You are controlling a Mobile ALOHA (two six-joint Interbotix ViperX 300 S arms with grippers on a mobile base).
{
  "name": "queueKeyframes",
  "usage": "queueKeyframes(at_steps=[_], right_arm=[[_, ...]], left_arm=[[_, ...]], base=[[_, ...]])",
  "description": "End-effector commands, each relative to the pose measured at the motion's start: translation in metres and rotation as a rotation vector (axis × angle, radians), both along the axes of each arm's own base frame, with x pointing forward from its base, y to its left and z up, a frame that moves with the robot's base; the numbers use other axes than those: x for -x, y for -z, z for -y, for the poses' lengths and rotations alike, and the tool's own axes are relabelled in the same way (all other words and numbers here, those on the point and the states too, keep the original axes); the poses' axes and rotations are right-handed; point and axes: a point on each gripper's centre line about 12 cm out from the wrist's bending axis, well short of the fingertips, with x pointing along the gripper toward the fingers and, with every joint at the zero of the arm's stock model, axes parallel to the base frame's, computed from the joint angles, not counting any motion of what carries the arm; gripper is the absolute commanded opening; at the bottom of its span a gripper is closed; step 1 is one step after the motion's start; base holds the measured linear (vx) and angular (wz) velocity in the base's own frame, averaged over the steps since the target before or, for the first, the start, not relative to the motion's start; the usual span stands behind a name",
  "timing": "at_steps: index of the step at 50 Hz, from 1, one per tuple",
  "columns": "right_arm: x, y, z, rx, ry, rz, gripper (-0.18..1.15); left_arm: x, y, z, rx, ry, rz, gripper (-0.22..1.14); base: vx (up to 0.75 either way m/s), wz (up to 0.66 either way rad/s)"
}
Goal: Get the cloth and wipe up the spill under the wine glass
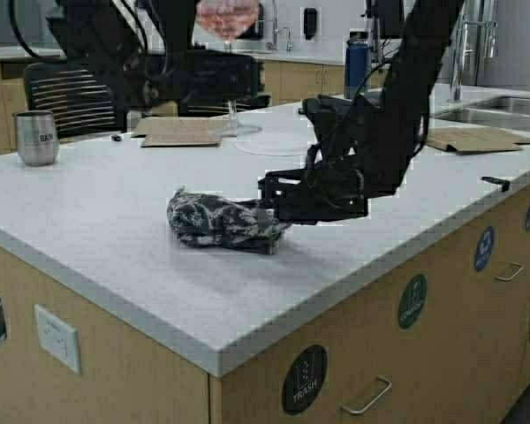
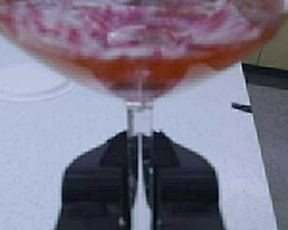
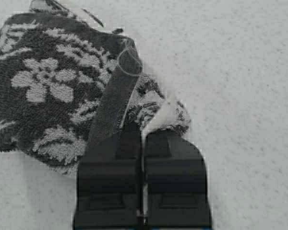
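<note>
My left gripper (image 1: 234,78) is shut on the stem of the wine glass (image 1: 227,16), held up above the counter. In the left wrist view its fingers (image 2: 110,163) pinch the thin stem just below the pink-tinted bowl (image 2: 139,38). A pale round plate lies on the counter just right of the glass, and the same plate (image 2: 31,88) shows in the left wrist view. The crumpled grey floral cloth (image 1: 216,221) lies mid-counter. My right gripper (image 1: 269,212) is low on the surface, shut on the right edge of the cloth (image 3: 53,86), its jaws (image 3: 143,134) pinching a pale fold.
A steel tumbler (image 1: 36,137) stands at the far left. Brown paper sheets lie behind the glass (image 1: 181,132) and near the sink (image 1: 477,139). A blue bottle (image 1: 356,55) stands at the back. The counter's front edge (image 1: 159,327) is well away from the cloth.
</note>
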Motion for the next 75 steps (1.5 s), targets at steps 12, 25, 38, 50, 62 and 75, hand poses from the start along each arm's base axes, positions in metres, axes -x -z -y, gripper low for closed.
queueKeyframes(at_steps=[12,25,38,50,62,75], right_arm=[[0.008,-0.023,0.011,-0.036,0.016,0.074,0.07],[0.015,-0.022,0.015,-0.036,0.015,0.078,0.07],[0.015,-0.030,0.015,-0.049,0.017,0.101,0.07],[0.001,-0.045,0.033,-0.099,0.112,0.130,0.07],[-0.020,-0.089,0.092,-0.215,0.371,0.240,0.07],[-0.018,-0.140,0.154,-0.293,0.584,0.419,0.07]], left_arm=[[-0.021,0.054,0.013,-0.034,0.002,0.069,0.34],[-0.035,0.112,0.015,-0.045,-0.035,0.056,0.34],[-0.033,0.159,0.007,-0.062,-0.075,0.006,0.34],[-0.030,0.115,0.004,-0.012,-0.085,0.087,0.34],[-0.028,0.077,0.003,0.018,-0.086,0.151,0.34],[-0.024,0.092,0.001,0.003,-0.085,0.121,0.35]], base=[[0.00,0.00],[0.00,0.00],[0.00,0.00],[0.00,0.00],[0.00,0.00],[0.00,0.00]])
